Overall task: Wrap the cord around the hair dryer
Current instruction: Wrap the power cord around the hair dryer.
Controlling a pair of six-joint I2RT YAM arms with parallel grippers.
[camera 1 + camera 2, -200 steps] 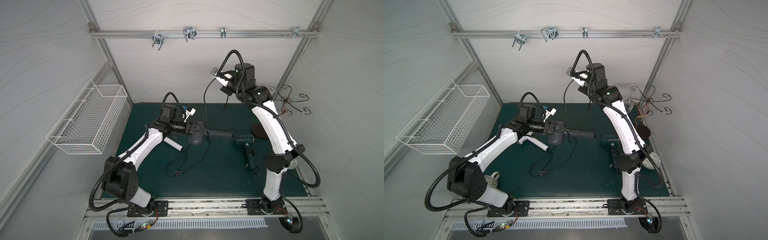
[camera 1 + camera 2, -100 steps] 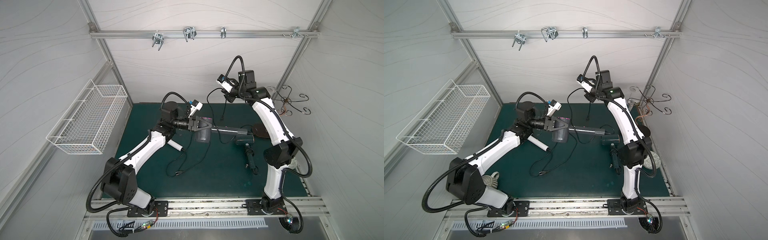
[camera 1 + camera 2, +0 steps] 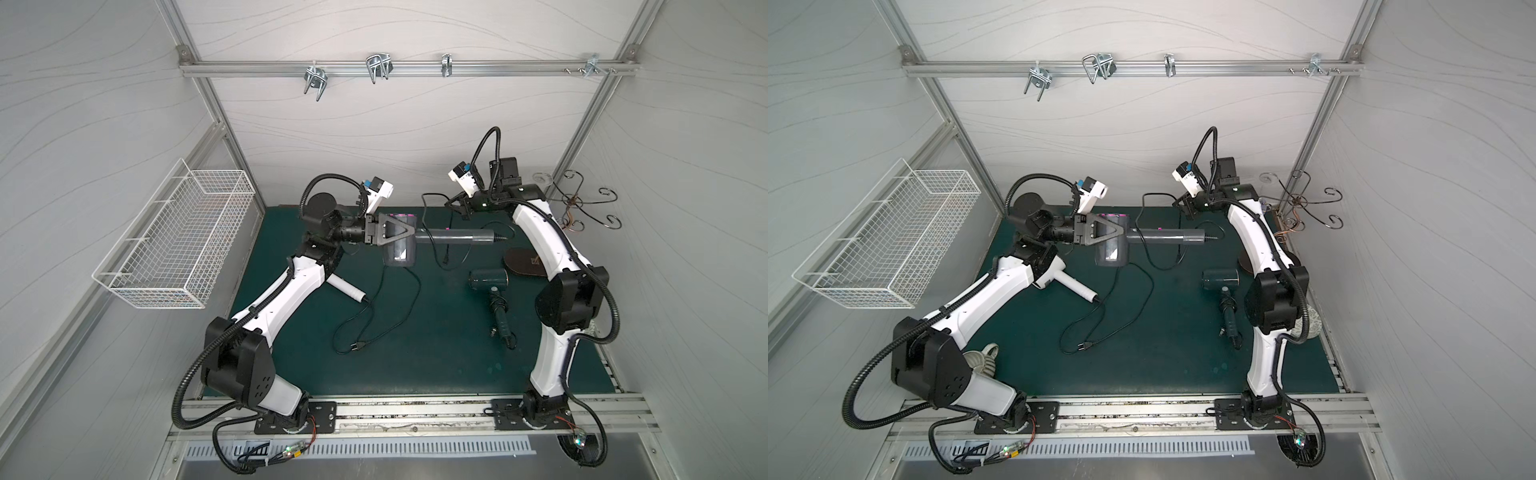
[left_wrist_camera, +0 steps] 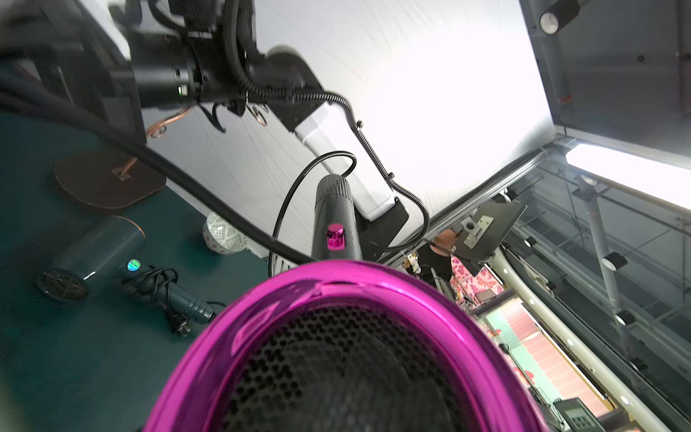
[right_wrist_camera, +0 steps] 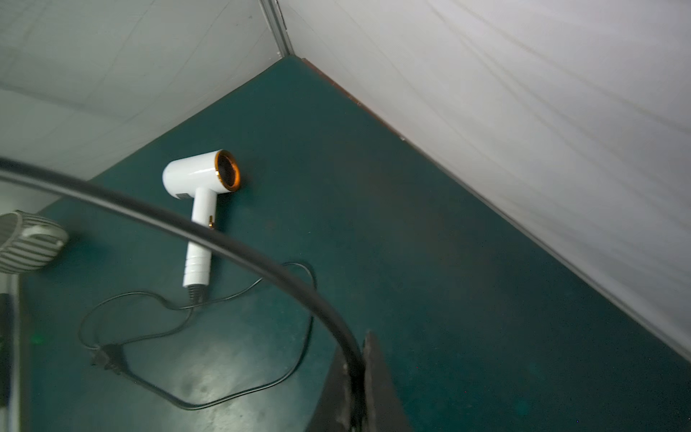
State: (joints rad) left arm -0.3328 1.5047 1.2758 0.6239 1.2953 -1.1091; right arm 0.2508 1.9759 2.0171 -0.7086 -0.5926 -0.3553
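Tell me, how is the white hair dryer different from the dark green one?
The white hair dryer has a white body; the dark green hair dryer has a dark one. The white one's loose cord sprawls over the mat; the green one's bundled cord is wound round its handle. Both lie on their sides on the mat.

Hair dryer (image 3: 400,259) hanging far centre over mat (image 3: 415,353); second dryer (image 3: 347,289) lying left, third dryer (image 3: 488,279) lying right, stand (image 3: 524,262) sitting far right.
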